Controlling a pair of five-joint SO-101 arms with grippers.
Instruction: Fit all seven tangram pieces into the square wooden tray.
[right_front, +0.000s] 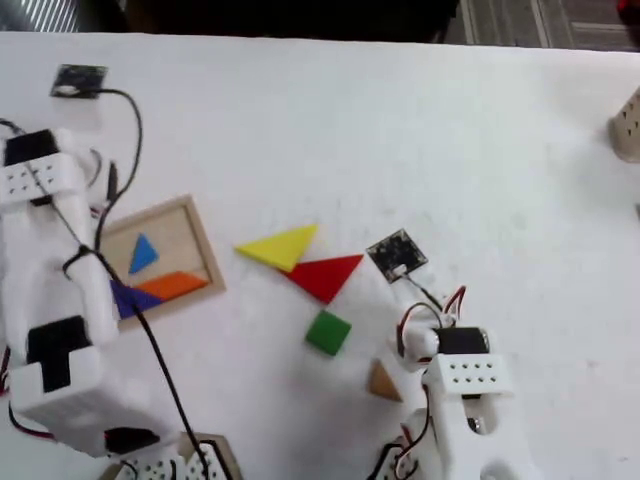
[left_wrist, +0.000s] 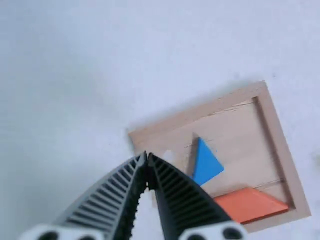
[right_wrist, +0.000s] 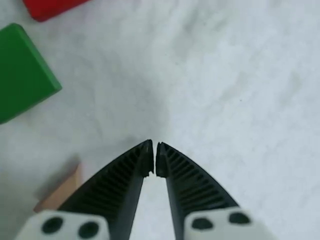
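White table (right_front: 450, 130) under everything. Left arm (right_front: 50, 300) along the left side, covering the left part of the square wooden tray (right_front: 205, 245). Left gripper (left_wrist: 148, 161) with jaws pressed together, nothing between them, tips seen over the tray's floor close to one corner. Right arm (right_front: 468, 400) at the near edge, right of centre. Right gripper (right_wrist: 154, 152) with jaws all but closed, a hair of a gap at the tips, gripping nothing and pointed down at bare table. Tray flat on the table, holding three pieces. A little apart from the tray toward the middle of the table, a yellow triangle (right_front: 282, 247), touching or nearly touching at one corner a red triangle (right_front: 327, 275) beside it. In the tray, an orange piece (right_front: 172, 285) against the near rim, touching a purple piece (right_front: 130, 298) partly hidden by the left arm. Just near of the red triangle, a green square (right_front: 328, 332), lying loose. In the tray again, a small blue triangle (right_front: 143, 254), apart from the orange piece, toward the middle of the floor. Smallest, a tan triangle (right_front: 382, 382), on the table between the green square and the right arm, close beside that arm's closed jaws.
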